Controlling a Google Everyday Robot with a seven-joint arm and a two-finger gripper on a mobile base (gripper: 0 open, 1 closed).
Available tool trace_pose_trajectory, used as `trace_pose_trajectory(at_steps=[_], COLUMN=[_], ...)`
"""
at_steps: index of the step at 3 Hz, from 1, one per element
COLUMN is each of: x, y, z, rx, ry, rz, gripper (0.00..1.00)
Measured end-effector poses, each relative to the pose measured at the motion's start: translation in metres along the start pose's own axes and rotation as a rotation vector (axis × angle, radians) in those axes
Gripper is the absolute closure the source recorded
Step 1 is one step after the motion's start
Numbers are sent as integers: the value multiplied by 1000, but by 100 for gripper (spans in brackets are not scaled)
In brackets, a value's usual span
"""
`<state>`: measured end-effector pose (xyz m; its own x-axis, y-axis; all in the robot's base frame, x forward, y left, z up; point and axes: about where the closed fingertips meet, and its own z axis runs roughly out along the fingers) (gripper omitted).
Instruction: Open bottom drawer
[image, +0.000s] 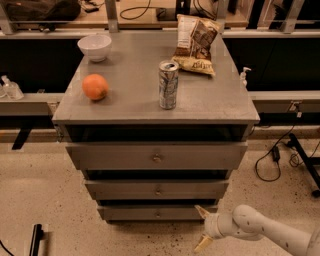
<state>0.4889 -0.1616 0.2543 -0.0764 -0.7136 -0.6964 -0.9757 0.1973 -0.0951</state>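
The slim grey flat-fronted bottom drawer lies low at the frame's centre. The white two-finger gripper hovers at lower right, fingers spread wide, upper tip near the drawer's right end.

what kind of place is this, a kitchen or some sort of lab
Most likely a robotics lab, not a kitchen: a grey drawer cabinet stands on a speckled floor, loose cables trail beside it, and the robot's tool hangs open, low by the right end of the bottom drawer.

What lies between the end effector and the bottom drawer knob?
Nothing in camera view: the end effector hovers at the right end of the bottom drawer, bare front between.
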Motion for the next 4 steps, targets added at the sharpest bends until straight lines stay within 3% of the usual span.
trace_pose_trajectory(at_steps=[2, 4], x=[27, 46], y=[-33, -69], z=[20, 31], rx=[22, 62], ry=[58, 73], rz=[-14, -11], gripper=[0, 0])
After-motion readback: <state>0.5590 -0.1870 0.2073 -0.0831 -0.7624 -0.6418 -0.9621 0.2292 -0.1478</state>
